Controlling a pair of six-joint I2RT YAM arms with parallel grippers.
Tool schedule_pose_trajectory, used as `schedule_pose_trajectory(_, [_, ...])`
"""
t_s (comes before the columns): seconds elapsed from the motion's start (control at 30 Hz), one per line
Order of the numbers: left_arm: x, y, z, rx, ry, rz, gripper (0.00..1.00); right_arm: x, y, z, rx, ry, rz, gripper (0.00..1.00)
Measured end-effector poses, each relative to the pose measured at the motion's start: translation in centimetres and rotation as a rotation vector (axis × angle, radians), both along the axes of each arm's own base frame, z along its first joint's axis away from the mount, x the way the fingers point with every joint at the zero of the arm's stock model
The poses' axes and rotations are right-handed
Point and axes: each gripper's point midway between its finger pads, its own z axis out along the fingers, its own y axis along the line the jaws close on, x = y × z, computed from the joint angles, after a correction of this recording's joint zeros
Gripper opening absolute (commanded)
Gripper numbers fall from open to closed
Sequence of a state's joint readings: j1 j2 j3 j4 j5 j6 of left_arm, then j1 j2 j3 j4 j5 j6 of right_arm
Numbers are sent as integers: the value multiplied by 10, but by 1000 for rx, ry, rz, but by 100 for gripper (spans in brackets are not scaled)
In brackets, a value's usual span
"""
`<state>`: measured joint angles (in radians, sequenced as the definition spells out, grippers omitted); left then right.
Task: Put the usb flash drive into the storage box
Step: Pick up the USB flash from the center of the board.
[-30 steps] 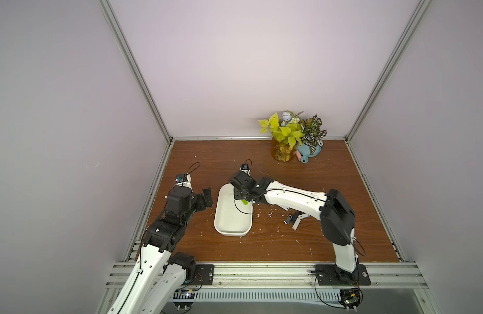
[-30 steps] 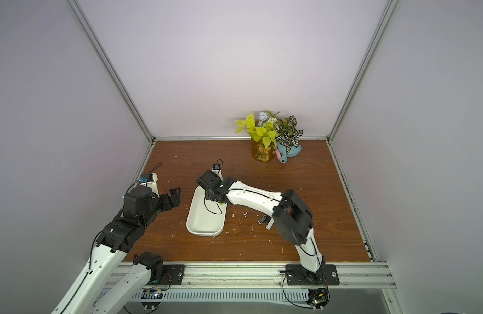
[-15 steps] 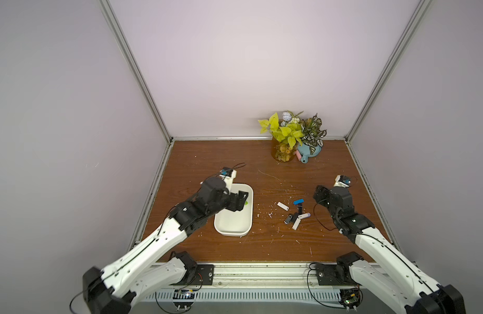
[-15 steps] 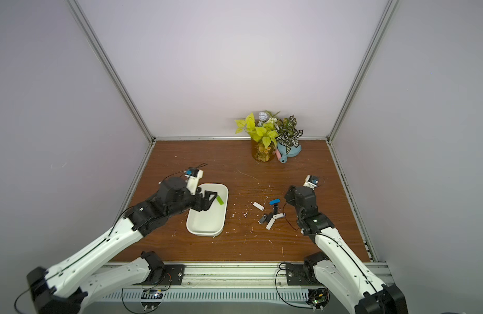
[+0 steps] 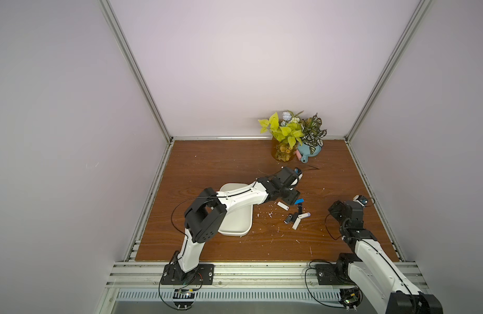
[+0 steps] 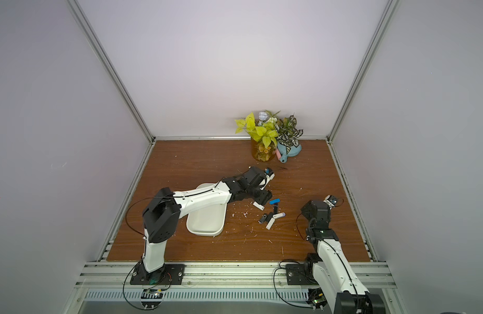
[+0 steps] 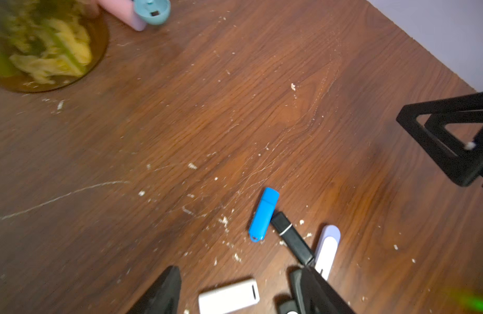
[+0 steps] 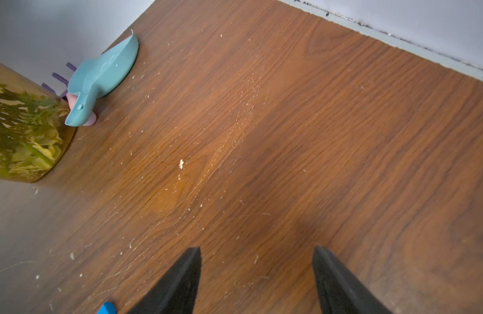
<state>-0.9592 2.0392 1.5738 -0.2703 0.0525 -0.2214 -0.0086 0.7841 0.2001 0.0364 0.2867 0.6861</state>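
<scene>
Storage box (image 5: 236, 227) plain white; table (image 5: 221, 165) reddish brown with darker wood-grain streaks. Blue flash drive (image 7: 263, 214), black flash drive (image 7: 292, 238), white flash drive (image 7: 229, 295). Vase (image 5: 282, 153) amber.

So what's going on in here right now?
The left arm reaches across the storage box, and the left gripper hangs open over a white flash drive lying near a blue flash drive on the table. Nothing is gripped yet. The right gripper is open over bare table, off to the side.
</scene>
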Motion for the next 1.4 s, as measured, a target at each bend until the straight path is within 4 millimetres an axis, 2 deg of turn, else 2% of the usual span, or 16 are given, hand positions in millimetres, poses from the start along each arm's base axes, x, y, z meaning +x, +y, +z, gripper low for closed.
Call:
schedule_pose_trajectory(0.23, [1, -41, -36, 58, 6, -83, 70, 0, -1, 4, 6, -36, -8, 71])
schedule_pose_trajectory(0.43, [-6, -54, -63, 104, 21, -99, 66, 1, -1, -2, 9, -18, -8, 71])
schedule_pose_trajectory(0.63, [-4, -46, -81, 172, 17, -68, 58, 2, -1, -2, 11, -19, -8, 71])
schedule_pose_trajectory(1.13, [10, -29, -82, 239, -40, 33, 37, 5, 4, -10, 28, 2, 13, 71])
schedule_pose_trajectory(1.27, [10, -29, -83, 246, -46, 27, 36, 6, 4, -9, 28, -3, 13, 71])
schedule_pose_trajectory(1.4, [10, -29, -83, 252, -52, 16, 27, 6, 4, -9, 29, -4, 14, 71])
